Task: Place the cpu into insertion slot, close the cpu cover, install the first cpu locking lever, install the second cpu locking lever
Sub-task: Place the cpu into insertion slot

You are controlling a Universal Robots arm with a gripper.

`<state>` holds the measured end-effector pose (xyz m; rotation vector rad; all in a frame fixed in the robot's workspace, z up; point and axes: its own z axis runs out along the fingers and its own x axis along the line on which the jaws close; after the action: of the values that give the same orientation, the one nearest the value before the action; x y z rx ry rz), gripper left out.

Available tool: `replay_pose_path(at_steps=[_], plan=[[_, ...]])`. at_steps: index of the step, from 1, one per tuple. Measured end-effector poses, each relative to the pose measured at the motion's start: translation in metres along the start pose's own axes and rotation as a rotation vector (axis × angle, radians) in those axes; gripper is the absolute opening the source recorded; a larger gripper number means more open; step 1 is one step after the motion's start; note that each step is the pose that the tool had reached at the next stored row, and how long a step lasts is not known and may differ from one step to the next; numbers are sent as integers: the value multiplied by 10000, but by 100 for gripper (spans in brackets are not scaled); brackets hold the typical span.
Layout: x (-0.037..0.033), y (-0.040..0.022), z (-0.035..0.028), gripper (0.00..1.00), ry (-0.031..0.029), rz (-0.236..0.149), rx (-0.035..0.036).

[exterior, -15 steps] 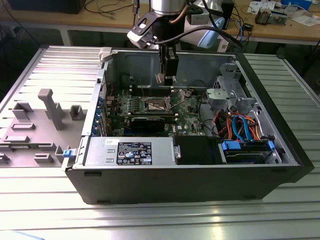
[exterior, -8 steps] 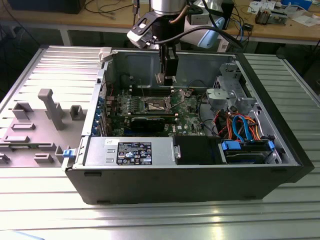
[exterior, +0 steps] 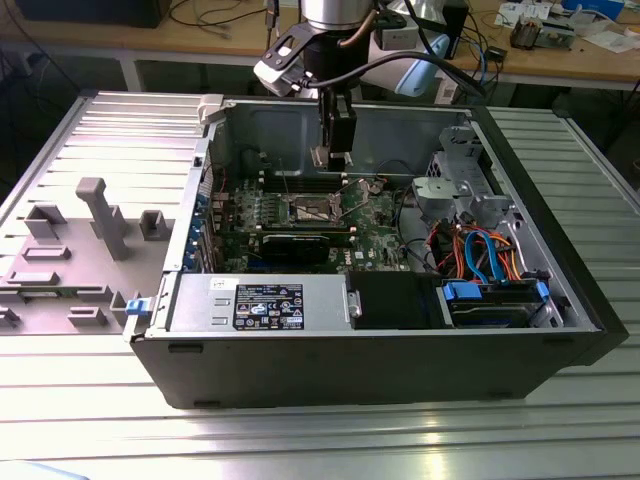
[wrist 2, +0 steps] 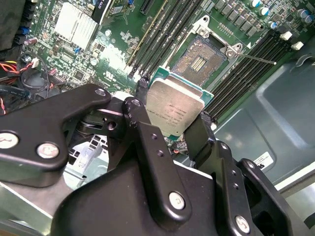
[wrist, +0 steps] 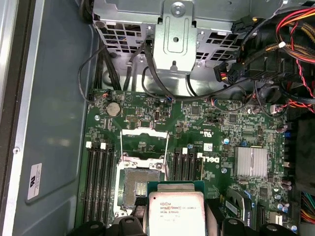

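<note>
pincer (exterior: 333,160) hangs inside the open pc case (exterior: 560,290), above the green board (exterior: 385,215). it's pinching the cpu (wrist 2: 174,105) by two opposite edges, one black finger (wrist 2: 142,123) on each side, silvery top facing the camera in the second wrist view. cpu is in the air, clear of the board, not seated. in the first wrist view the cpu (wrist: 176,211) sits between the fingertips of the pincer (wrist: 177,227), and the insertion slot (wrist: 135,189) is just beyond and a bit to one side of the chip, pin field bare. same in the second wrist view: insertion slot (wrist 2: 197,61) just past the tips of the pincer (wrist 2: 172,112), nothing in it. cpu cover (wrist: 145,132) is flipped open on the far side of the slot from the pincer. a locking lever (wrist 2: 256,58) is unlatched, sticking out beside the socket. memory slots (wrist: 98,182) flank the socket on both sides. heatsink (wrist: 251,162) is further off to the side, drive cage (wrist: 172,34) and cables (wrist: 295,29) well beyond the pincer.
</note>
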<state>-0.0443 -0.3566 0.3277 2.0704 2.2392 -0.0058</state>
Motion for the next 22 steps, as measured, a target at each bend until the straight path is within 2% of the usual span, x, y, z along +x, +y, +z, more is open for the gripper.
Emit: replay_pose_path(at_steps=[22], plan=[[0,0,0,55,-56,230,20]])
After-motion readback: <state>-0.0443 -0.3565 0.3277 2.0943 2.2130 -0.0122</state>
